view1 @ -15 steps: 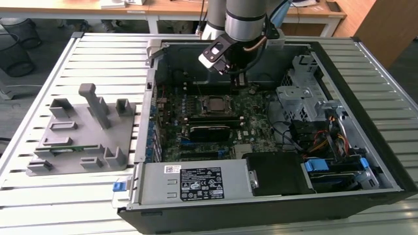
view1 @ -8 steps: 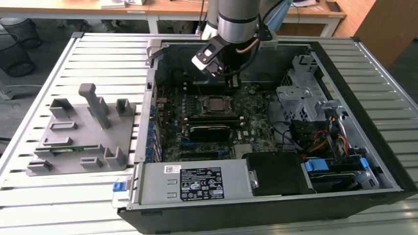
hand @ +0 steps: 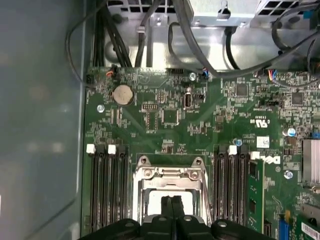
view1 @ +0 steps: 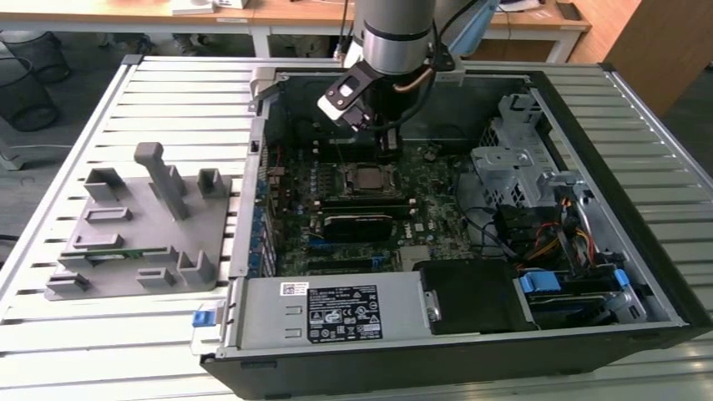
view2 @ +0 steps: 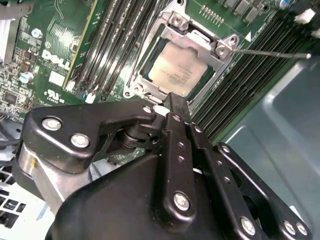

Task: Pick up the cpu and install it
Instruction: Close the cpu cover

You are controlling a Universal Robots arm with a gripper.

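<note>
The cpu [view2: 176,72], a flat square chip with a silvery top, lies flat inside the metal-framed socket [view2: 176,22] on the green motherboard [view1: 418,200]. The socket's frame lies flat around it. My gripper [view2: 171,100] hangs just above the chip's near edge, its two black fingers pressed together with nothing between them. In the first wrist view the gripper [hand: 172,201] covers the middle of the pale cpu [hand: 154,207] below the socket frame [hand: 170,175]. The exterior view shows the gripper [view1: 388,150] inside the open computer case, just behind the socket [view1: 366,178].
Memory slots [hand: 107,190] flank the socket, and a green memory module [hand: 255,195] stands in one. A thin socket lever [view2: 270,53] sticks out sideways. The case holds a drive cage [view1: 513,159], cables [view1: 535,242] and a power supply [view1: 334,313]. A grey fixture [view1: 145,234] sits outside.
</note>
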